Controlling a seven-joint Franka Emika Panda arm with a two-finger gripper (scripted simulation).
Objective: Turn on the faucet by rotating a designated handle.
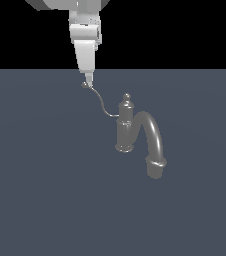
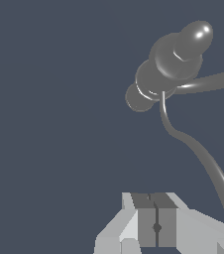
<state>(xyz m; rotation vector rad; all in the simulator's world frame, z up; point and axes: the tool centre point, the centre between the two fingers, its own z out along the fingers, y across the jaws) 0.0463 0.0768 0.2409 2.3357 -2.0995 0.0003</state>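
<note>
Gripper (image 1: 88, 80) closed, tip touching handle (image 1: 101, 102) knob.

Flat, featureless slate-blue bench (image 1: 40, 200) filling the exterior view from roughly the ten-to-two line down to six o'clock. Above that line, toward twelve o'clock, plain black backdrop (image 1: 185, 30), meeting the surface along a straight, level edge. No texture, seams or markings on either. Soft, even lighting, seemingly from above, though the source cannot be made out; only faint shading across the surface. In the wrist view, the same slate-blue surface (image 2: 49, 99) spread behind everything, uniform in tone.
</note>
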